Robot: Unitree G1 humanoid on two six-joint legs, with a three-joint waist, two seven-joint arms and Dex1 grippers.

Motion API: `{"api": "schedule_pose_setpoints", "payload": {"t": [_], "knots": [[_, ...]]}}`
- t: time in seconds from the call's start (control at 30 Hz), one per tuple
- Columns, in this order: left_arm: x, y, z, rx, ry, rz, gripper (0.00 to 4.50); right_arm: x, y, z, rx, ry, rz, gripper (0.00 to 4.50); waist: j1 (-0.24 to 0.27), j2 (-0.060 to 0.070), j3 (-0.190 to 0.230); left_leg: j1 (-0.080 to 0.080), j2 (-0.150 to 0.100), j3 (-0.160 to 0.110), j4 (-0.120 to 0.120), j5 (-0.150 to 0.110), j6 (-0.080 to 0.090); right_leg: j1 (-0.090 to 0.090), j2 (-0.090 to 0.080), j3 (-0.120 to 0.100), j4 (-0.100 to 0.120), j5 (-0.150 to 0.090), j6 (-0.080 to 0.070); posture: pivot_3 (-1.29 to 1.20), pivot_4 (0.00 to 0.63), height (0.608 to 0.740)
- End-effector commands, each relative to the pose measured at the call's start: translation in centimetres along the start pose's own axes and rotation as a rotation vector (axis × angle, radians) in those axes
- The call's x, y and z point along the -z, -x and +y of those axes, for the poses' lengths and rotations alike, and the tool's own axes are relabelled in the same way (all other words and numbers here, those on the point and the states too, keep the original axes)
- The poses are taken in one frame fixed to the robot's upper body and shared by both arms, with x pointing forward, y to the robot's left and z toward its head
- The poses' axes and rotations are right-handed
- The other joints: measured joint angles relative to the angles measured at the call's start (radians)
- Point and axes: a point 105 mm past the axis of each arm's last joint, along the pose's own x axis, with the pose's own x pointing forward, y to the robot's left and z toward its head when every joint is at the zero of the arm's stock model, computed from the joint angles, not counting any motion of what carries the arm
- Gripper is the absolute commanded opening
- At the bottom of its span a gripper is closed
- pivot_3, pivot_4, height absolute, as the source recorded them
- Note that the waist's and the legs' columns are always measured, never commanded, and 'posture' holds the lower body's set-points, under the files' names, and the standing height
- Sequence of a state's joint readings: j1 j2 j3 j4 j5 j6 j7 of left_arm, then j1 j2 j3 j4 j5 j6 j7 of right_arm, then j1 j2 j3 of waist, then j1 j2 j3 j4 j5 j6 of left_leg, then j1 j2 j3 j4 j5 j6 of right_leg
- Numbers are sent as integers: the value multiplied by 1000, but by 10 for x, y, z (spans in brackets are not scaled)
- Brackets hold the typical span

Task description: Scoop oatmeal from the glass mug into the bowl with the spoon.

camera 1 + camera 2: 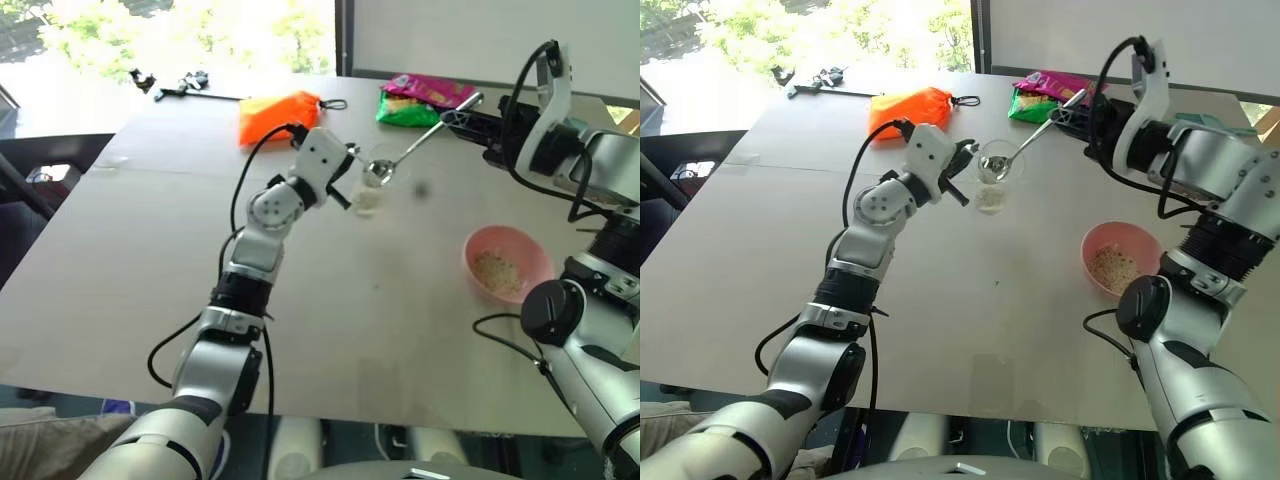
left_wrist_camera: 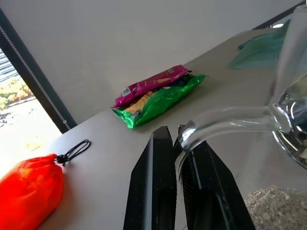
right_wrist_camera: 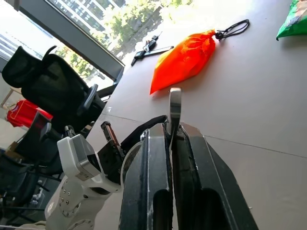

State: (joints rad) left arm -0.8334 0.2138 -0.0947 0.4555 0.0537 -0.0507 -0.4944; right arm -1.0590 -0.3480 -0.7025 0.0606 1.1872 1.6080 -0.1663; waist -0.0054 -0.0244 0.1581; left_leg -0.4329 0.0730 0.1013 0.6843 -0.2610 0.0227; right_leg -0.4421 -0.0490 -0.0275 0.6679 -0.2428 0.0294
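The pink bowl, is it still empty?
No, the pink bowl already holds a small heap of pale oatmeal on its floor.

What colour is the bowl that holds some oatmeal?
Pink. The bowl shows best in the right eye view, with oatmeal inside.

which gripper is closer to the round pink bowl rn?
Right. The right gripper holds the silver spoon beyond the round pink bowl; the left gripper, clamping the clear glass mug, is farther away to the bowl's left.
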Motion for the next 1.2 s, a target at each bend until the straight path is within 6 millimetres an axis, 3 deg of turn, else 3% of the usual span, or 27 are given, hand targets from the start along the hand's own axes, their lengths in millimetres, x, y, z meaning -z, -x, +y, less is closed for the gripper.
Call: {"api": "schedule_pose_setpoints", "payload": {"t": [0.03, 0.3, 0.57, 1.2], "knots": [[-28, -21, -15, 37, -14, -101, 85, -12, 26, -2, -3, -8, -70, 0, 4, 0, 0, 0, 0, 0, 0, 0, 0, 0, 0, 0, -1, 0, 0, 0, 150, 740], [-33, -48, -41, 100, 13, -122, 85, -9, 60, -15, 90, -135, -160, 0, 2, 0, 0, 0, 0, 1, -1, 0, 0, 0, 0, 1, -1, 0, 0, 0, 150, 740], [-33, -60, -60, 171, -21, -126, 85, -16, 82, -28, 152, -175, -264, 0, -4, 1, 0, 0, 0, 0, -1, 0, 0, 0, 1, 2, -2, 0, 0, 0, 150, 740], [-27, -62, -62, 191, -55, -111, 85, -8, 112, -37, 184, -129, -293, 0, 17, 1, -1, 0, 0, 0, -1, 0, 0, 0, 1, 2, -3, 0, 1, 0, 150, 740]]}}
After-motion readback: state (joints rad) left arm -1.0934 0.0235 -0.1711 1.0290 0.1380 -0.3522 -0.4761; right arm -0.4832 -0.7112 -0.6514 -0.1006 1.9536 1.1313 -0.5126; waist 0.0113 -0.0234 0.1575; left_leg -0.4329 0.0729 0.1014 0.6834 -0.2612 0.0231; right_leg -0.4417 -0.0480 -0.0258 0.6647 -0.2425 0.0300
